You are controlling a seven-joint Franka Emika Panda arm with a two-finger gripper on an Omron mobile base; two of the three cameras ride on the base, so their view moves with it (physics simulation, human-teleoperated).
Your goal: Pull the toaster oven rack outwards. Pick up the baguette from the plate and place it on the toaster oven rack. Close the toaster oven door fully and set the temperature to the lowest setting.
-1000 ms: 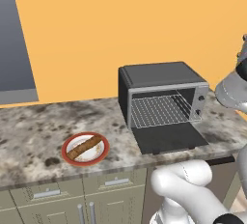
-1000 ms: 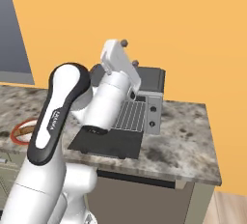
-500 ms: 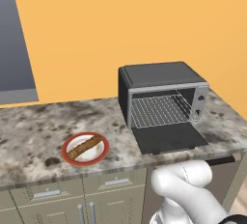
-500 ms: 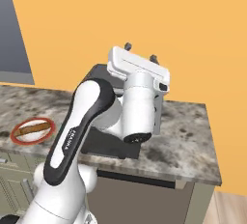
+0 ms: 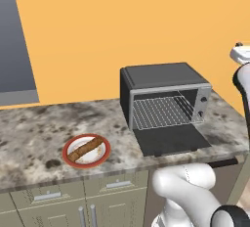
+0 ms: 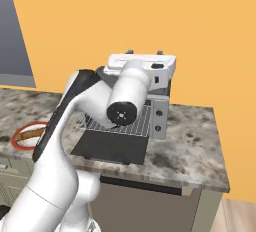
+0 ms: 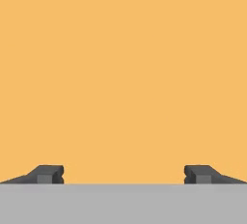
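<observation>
Both base views look forward and down from behind the arm, left and right, sharing the bench (image 5: pixel 29 133) and toaster oven (image 5: pixel 163 94). The hand view faces the orange wall (image 7: pixel 123 73).

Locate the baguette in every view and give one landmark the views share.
Left base view: baguette lies on the plate, lower left.
Right base view: far left edge, partly behind the arm.
Hand view: orange wall, no baguette.
Shared landmark: the open toaster oven door.
</observation>
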